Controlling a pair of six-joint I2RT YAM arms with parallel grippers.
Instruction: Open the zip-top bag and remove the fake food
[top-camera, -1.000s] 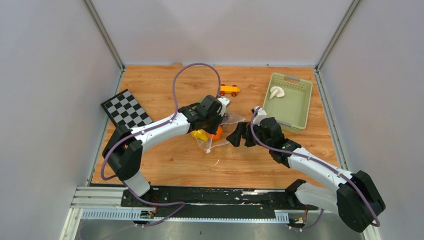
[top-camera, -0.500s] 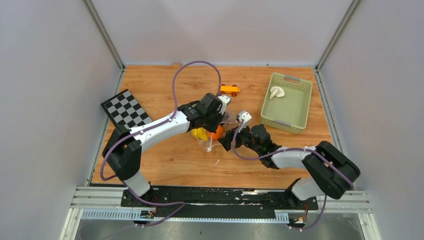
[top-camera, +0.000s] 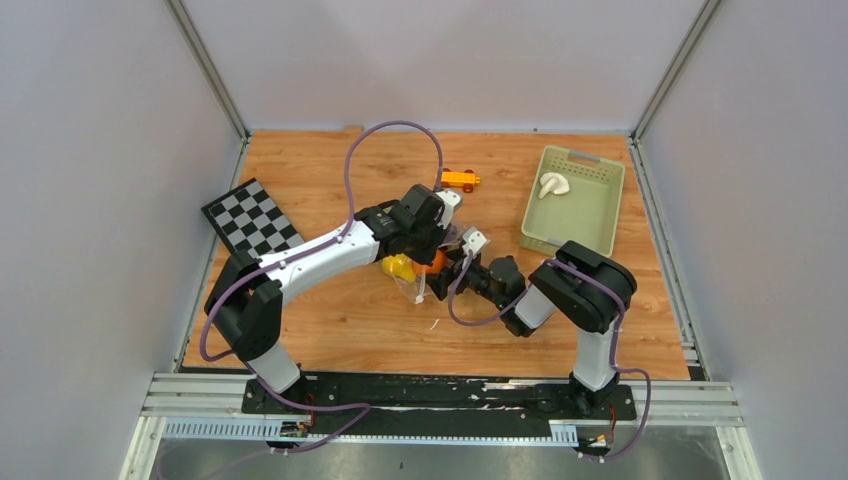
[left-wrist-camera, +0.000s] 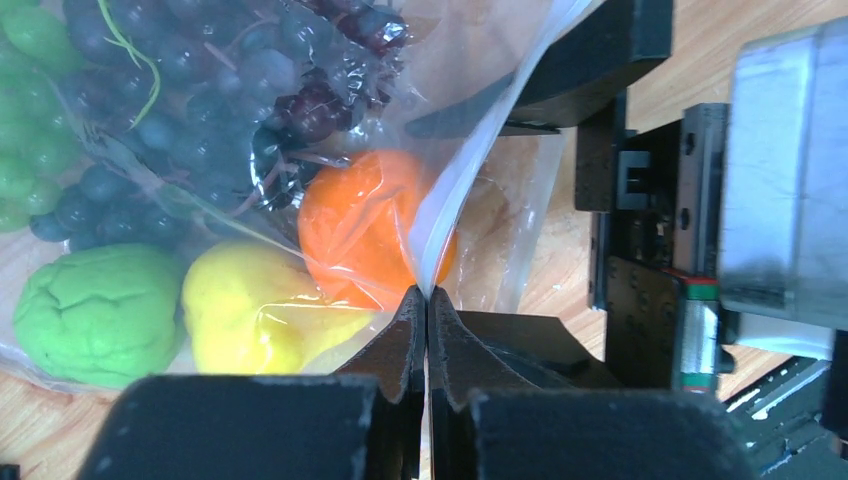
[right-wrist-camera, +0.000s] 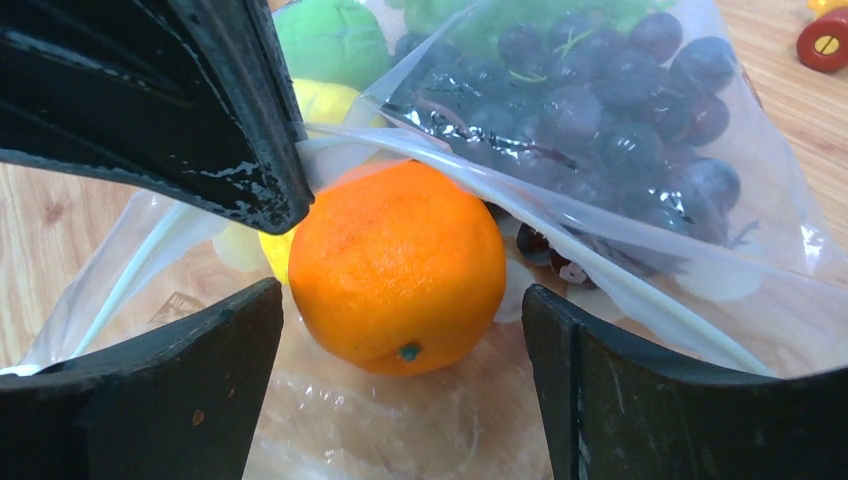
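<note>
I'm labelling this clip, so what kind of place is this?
Probably a robot lab test cell: plain grey panel walls enclose a wood-grain table, a checkerboard calibration board lies on it, and a metal mounting rail runs along its near edge.

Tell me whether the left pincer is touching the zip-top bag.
Touching: the left wrist view shows the left pincer pinched shut on the zip-top bag, at its white edge.

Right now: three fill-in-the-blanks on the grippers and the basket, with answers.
The left gripper is ____ on an edge of the zip-top bag.
The right gripper, jaws open, straddles a fake food piece coloured ____.
In the green basket lies a white ____.
Missing: shut; orange; mushroom.
</note>
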